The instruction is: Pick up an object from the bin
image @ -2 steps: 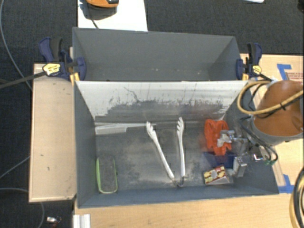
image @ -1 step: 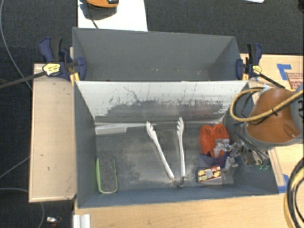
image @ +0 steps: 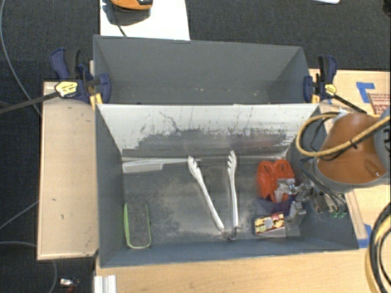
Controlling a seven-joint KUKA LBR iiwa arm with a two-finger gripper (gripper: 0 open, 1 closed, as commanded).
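Bin [image: 201,66] seen from above, the arm entering over its right edge. The gripper [image: 293,199] sits low beside the right wall, between a crumpled orange thing [image: 269,176] on the side toward the back wall and a small packet [image: 269,224], printed in yellow, red and purple, toward the front edge. In this view it overlaps the edges of both, and we cannot tell whether it touches either or has hold of anything. Its tip reads as a tangle of dark metal against the dark floor, so we cannot tell whether it is open or closed. The wrist's orange cover [image: 354,151] and a looped cable [image: 308,130] hide the right wall and the floor beneath them. White tongs [image: 234,194] lie mid-floor, with the hinge at the front edge just beside the packet and the tips spread toward the back wall. Near the front left corner lies a grey oblong pad [image: 138,224] with a green edge; we cannot make out its kind. A pale strip [image: 142,165] lies at the foot of the back wall toward the left corner, its material unclear.
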